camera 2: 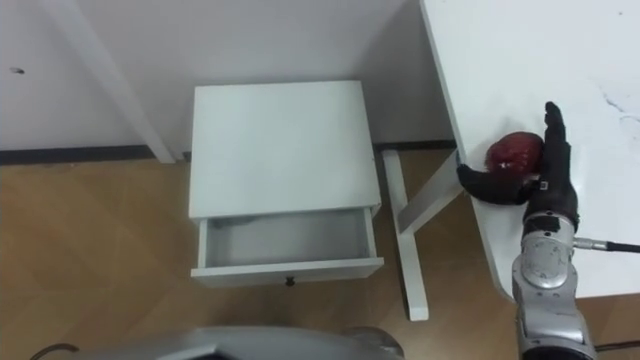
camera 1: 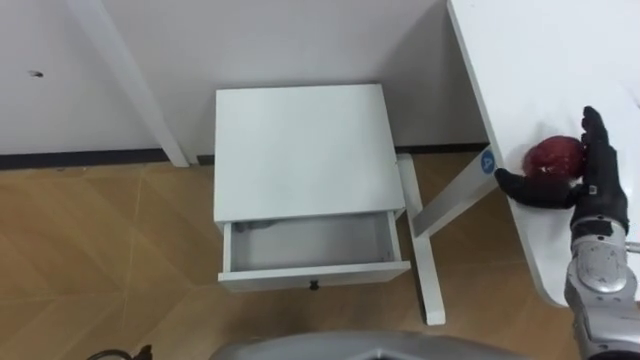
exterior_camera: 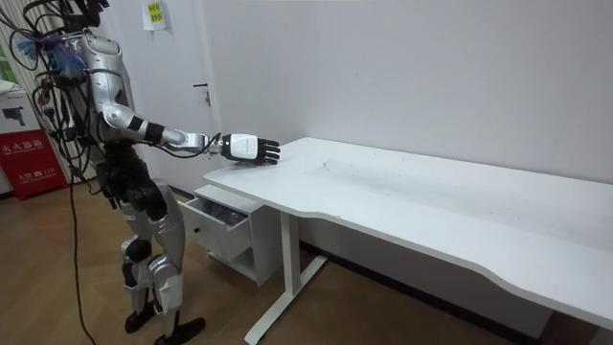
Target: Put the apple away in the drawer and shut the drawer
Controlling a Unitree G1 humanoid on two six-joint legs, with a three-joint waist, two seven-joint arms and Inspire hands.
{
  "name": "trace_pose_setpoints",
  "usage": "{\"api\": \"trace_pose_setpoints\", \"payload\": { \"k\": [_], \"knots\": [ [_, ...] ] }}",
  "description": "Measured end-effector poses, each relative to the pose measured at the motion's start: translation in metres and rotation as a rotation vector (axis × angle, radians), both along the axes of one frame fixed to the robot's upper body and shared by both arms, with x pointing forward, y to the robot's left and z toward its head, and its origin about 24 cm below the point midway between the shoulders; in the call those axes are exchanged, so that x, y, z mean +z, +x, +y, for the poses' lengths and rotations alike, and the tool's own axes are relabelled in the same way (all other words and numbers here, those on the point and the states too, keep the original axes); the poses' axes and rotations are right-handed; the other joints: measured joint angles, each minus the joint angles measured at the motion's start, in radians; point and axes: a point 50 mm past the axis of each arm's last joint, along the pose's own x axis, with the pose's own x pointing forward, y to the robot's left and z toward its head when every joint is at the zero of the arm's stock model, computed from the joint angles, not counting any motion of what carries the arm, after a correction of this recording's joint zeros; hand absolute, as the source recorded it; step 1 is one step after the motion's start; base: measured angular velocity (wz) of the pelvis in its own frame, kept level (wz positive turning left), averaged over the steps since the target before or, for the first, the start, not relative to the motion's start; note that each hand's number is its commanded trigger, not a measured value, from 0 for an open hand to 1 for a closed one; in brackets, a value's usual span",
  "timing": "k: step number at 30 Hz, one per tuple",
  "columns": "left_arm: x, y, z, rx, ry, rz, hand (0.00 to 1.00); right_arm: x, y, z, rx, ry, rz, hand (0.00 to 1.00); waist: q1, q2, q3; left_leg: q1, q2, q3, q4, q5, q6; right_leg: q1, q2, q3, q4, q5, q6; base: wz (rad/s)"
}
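Observation:
A dark red apple (camera 1: 553,155) (camera 2: 512,150) lies near the edge of the white table (camera 1: 540,60). My right hand (camera 1: 598,190) (camera 2: 552,185) rests open around it, straight fingers along its right side and the thumb reaching under its near side. Below and to the left, the small white cabinet (camera 1: 300,150) has its drawer (camera 1: 314,274) pulled out, and the inside looks bare. In the room view I stand beside the cabinet with my right hand (exterior_camera: 251,148) stretched over the table's corner.
The table's white leg and foot (camera 1: 430,260) stand just right of the cabinet. A white door frame runs down the wall at the left. Wooden floor (camera 1: 100,250) lies open left of the cabinet.

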Motion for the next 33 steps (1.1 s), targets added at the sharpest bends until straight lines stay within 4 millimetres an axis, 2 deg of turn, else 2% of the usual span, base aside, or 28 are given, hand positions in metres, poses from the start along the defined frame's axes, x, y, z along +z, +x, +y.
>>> {"api": "trace_pose_setpoints", "payload": {
  "k": [9,18,25,30,33],
  "knots": [
    [0.000,0.000,0.000,0.000,-0.005,0.005,0.00,0.000,-0.002,-0.007,-0.034,-0.062,0.013,1.00,-0.002,-0.010,-0.0065,0.002,0.000,-0.006,0.000,0.000,0.000,0.004,0.000,-0.006,-0.001,0.000,0.000,0.01],
    [0.001,0.000,0.001,0.001,-0.002,0.005,0.00,-0.001,0.000,-0.008,-0.062,-0.054,0.006,1.00,-0.002,-0.008,-0.0066,0.006,0.001,-0.011,0.000,-0.001,0.000,0.012,0.001,-0.012,-0.002,0.000,0.000,0.01],
    [0.000,-0.001,0.000,-0.005,0.000,0.019,0.00,0.001,0.006,-0.002,0.000,-0.124,0.023,1.00,0.001,-0.006,-0.0063,0.008,0.002,-0.009,0.000,0.000,0.000,0.010,0.001,-0.009,-0.001,0.000,0.000,0.00],
    [-0.001,0.000,-0.005,-0.044,-0.006,0.028,0.00,0.004,0.013,0.013,0.071,-0.144,0.010,1.00,0.001,0.000,-0.0049,0.007,-0.001,-0.005,0.000,0.000,0.000,0.009,0.002,-0.009,-0.001,0.000,0.000,-0.01],
    [-0.001,0.004,-0.005,-0.047,-0.007,0.018,0.00,0.009,0.022,0.035,0.191,-0.132,-0.012,1.00,0.004,0.004,-0.0044,0.006,-0.001,-0.004,0.001,0.000,-0.001,0.008,0.003,-0.008,0.000,0.000,0.000,-0.02]
  ]
}}
